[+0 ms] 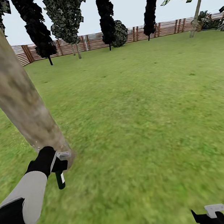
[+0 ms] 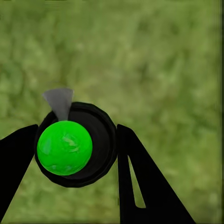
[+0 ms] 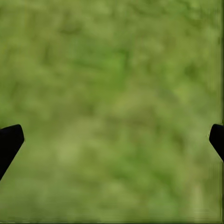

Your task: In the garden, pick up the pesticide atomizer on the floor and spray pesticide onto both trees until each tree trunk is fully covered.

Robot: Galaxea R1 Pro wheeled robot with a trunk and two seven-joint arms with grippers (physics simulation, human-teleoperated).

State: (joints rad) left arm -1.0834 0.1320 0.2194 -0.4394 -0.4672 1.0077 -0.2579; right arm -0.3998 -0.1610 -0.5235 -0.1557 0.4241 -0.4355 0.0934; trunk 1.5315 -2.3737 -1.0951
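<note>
Left claw point(image 2: 74, 154) grips atomizer point(image 2: 74, 144) beside trunk point(image 1: 16, 92) | arm outstretched

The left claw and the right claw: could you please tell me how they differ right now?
The left claw is shut on the atomizer, whose top looks bright green from the wrist; the right claw is open and holds nothing. The left claw sits by the base of the near trunk, while the right claw hangs low over open grass. Both have black fingers and face the lawn.
</note>
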